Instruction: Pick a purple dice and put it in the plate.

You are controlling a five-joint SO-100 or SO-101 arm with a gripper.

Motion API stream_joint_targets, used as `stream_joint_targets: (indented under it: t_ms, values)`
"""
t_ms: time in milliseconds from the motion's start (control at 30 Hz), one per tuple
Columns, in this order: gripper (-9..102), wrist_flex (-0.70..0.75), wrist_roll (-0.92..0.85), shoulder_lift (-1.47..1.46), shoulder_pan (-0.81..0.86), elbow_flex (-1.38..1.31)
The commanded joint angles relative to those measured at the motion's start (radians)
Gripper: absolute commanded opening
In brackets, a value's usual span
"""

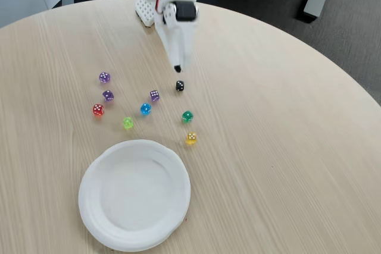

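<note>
The table (286,147) looks like pale matt wood grain. The plate (134,194) seems matt white paper or foam; the purple dice (154,95), below-left of the gripper's fingertips, are glossy translucent plastic. The gripper (177,68) is smooth white plastic.

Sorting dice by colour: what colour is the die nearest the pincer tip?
Black with white pips, seen in the fixed view.

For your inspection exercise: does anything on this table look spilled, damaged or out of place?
Nothing stands out. The white plate sits flat and bare on the wooden table; the coloured dice lie loose above it, and the gripper hangs over the black die.
</note>
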Motion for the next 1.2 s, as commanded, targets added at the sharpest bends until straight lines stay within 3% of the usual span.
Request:
stream_joint_targets:
  t_ms: [0,600,1000,1167]
  values:
    - [7,-0.012,-0.005,0.008,0.005,-0.095]
    - [3,-0.031,-0.032,-0.179,0.006,-0.293]
    - [0,-0.29,-0.052,-0.801,0.008,-0.667]
    - [0,-0.327,-0.095,-1.009,0.006,-0.779]
